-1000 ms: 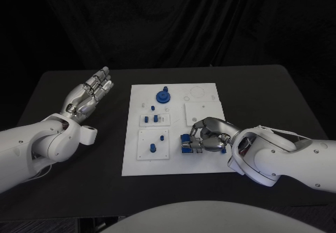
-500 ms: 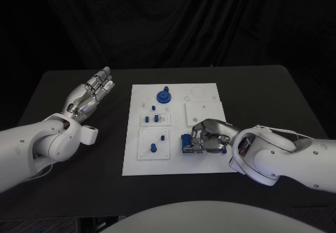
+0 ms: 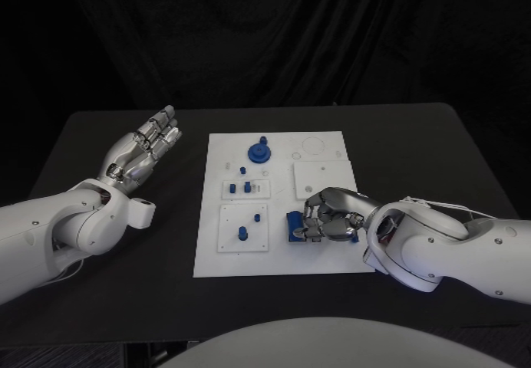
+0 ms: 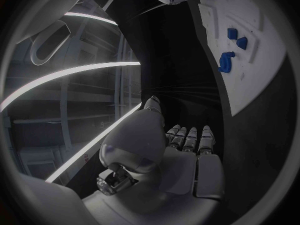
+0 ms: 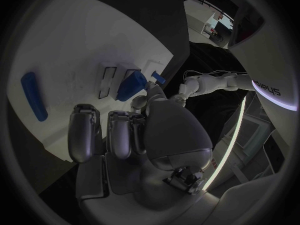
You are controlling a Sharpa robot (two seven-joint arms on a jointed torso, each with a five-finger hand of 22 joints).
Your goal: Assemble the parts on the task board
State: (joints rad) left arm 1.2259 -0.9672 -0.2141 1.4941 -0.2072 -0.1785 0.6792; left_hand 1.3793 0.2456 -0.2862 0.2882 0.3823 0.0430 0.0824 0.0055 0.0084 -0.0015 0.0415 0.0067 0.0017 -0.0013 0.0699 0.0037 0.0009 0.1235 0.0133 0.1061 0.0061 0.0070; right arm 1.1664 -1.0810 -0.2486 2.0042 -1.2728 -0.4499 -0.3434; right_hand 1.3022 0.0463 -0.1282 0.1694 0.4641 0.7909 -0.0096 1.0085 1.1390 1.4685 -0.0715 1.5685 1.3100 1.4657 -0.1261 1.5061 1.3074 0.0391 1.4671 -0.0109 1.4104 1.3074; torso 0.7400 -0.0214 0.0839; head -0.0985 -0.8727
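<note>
Right hand: the right hand [image 3: 328,217] is over the near right part of the task board [image 3: 277,257], fingers curled round a blue part [image 3: 295,227] and pinching it against the board.
Held part: at the right hand's fingertips, beside two slots [image 5: 108,81] in the board.
Long blue part: a long blue part [image 5: 32,96] lies flat beyond the fingers, apart from them.
Left hand: the left hand [image 3: 142,149] holds nothing, fingers straight and together, over the black surface [image 3: 110,130] beside the board.
Other parts: a blue round part [image 3: 260,152] stands well beyond the right hand.
</note>
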